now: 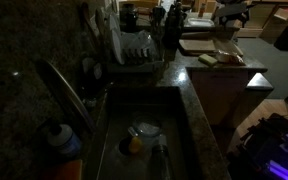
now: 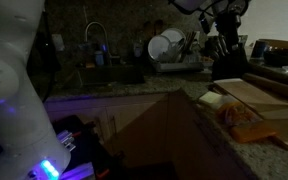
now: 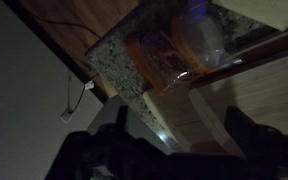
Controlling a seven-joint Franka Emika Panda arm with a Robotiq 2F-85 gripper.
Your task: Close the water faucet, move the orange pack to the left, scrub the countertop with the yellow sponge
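Observation:
The orange pack (image 3: 174,50) lies on the speckled countertop (image 3: 114,65) near its corner; it also shows in both exterior views (image 2: 246,125) (image 1: 230,56). My gripper (image 3: 182,140) hangs above it and a little away, open, with nothing between its dark fingers (image 3: 114,140). In the exterior views the gripper (image 2: 228,55) (image 1: 229,18) is above the counter's far end. The pale yellow sponge (image 1: 207,60) (image 2: 216,98) rests flat beside the pack. The water faucet (image 1: 64,90) (image 2: 94,40) slants over the sink; the dim light hides whether water runs.
A dish rack (image 2: 169,45) with white plates stands behind the sink (image 1: 179,130). A wooden board (image 2: 254,95) lies on the counter by the pack. A blue bottle (image 1: 62,140) is beside the faucet. The sink holds a white dish (image 1: 146,130).

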